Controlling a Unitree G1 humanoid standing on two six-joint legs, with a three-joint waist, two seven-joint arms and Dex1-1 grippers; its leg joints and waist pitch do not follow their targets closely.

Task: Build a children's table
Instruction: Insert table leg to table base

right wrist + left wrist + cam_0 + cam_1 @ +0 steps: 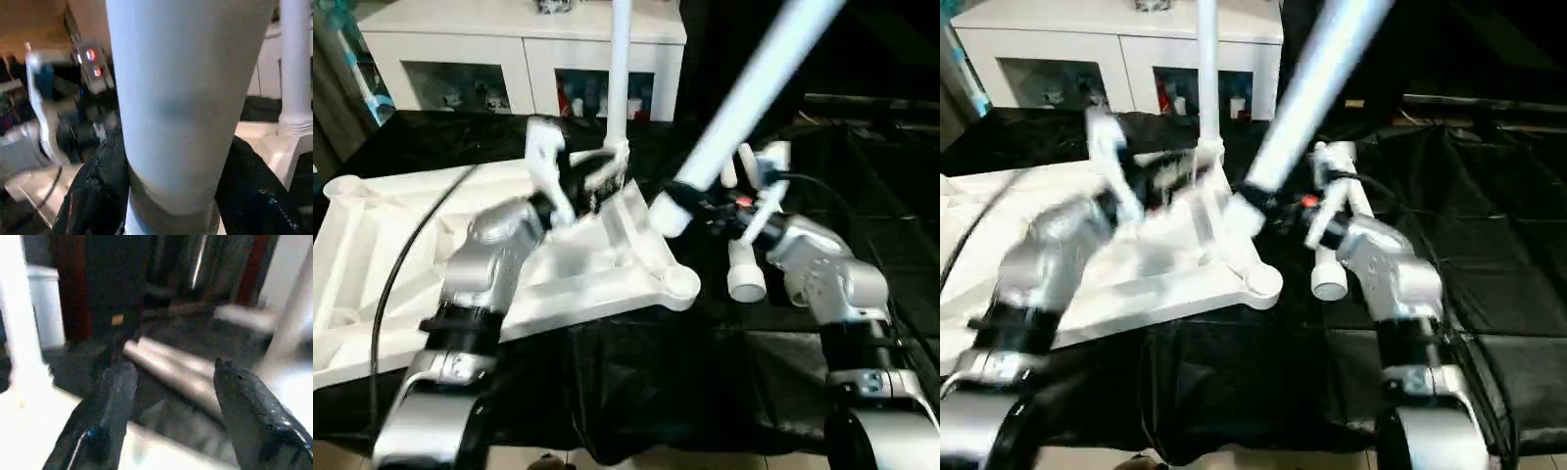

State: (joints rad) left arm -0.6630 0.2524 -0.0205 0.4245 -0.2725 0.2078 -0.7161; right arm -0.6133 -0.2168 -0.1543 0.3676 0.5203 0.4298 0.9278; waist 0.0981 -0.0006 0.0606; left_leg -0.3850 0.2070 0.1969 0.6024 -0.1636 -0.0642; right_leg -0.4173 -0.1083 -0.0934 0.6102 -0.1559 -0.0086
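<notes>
The white plastic rectangular tabletop (607, 264) lies ribbed underside up on the black-draped worktop (724, 372), at nine o'clock from centre. One white tapered tube leg (619, 78) already stands in its twelve o'clock corner socket. The left gripper (171, 396) hovers beside it, jaws apart and empty. At three o'clock, the right gripper (171, 171) has its jaws clamped on a second white leg (744, 108), tilted, not yet seated. More legs probably remain. White glass-fronted cabinets (519, 59) stand behind.

White tabletop (607, 264) upside down on black cloth, ribs up. One leg (619, 78) stands upright in far corner socket. Second leg (744, 108) tilted, above near right corner. Third leg (744, 264) lies beside tabletop.
</notes>
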